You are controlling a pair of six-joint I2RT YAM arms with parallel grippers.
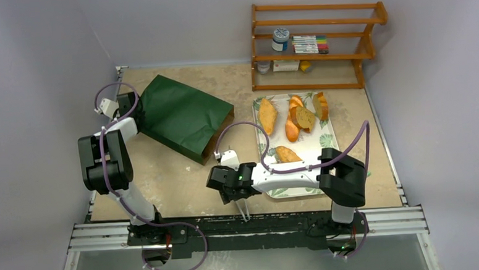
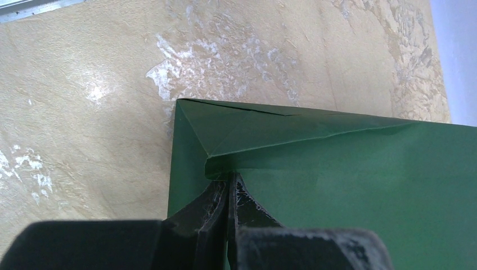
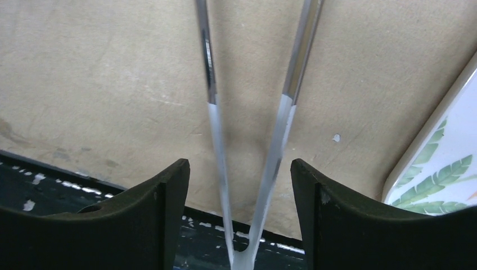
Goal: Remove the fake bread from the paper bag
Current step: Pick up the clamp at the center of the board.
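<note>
Left arm at 9 o'clock, right arm at 4 o'clock: both are showing black joint housings and white links; purple cables are looping along each.

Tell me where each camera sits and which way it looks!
Top external: above and behind the arms, looking down on the table; both arms show.
Left wrist: on the left arm, facing down the left gripper, shut on a corner of the paper bag.
Right wrist: on the right arm, facing past the right gripper and tongs to the table edge and tray.
Shared: top and left wrist see the paper bag; top and right wrist, the tray.
</note>
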